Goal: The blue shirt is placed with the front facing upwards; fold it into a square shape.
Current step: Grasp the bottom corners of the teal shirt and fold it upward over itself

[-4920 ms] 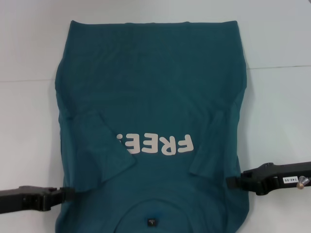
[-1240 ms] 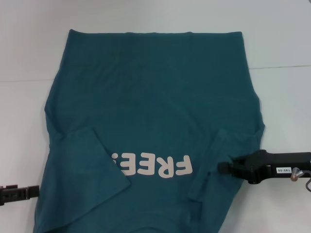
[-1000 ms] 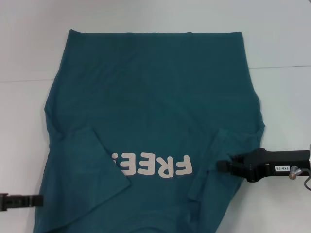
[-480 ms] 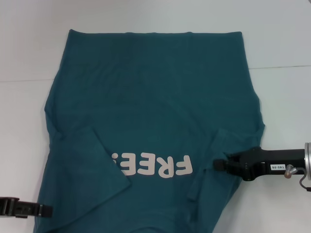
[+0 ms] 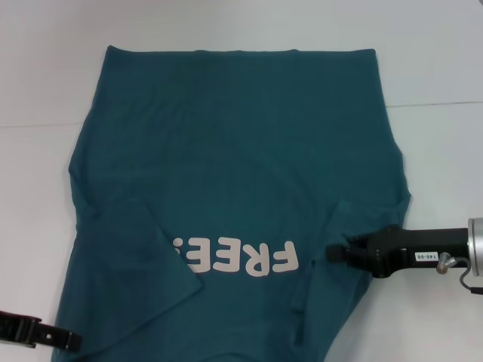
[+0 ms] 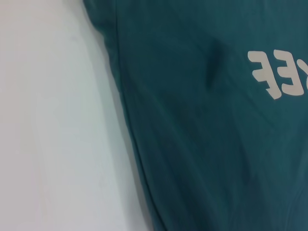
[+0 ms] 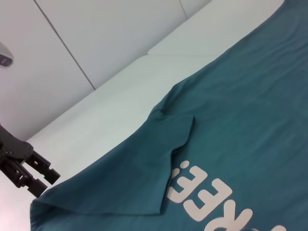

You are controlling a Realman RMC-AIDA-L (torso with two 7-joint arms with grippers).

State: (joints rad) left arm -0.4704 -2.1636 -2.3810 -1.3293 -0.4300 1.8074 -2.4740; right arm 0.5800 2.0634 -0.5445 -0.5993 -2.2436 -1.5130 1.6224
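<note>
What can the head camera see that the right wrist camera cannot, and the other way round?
Only the head view shows the right gripper over the folded-in sleeve, and the blue shirt's straight far hem. Only the right wrist view shows the left gripper's open fingers, by the shirt's corner, and the wall panels behind. Both show the shirt on the white table, its cream lettering and the left gripper.

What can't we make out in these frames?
- Shirt collar: cut off by the head view's bottom edge.
- Right gripper finger state: head view is too side-on; right wrist view shows no fingers.
- Left gripper contact with the shirt edge: unclear in head view.
</note>
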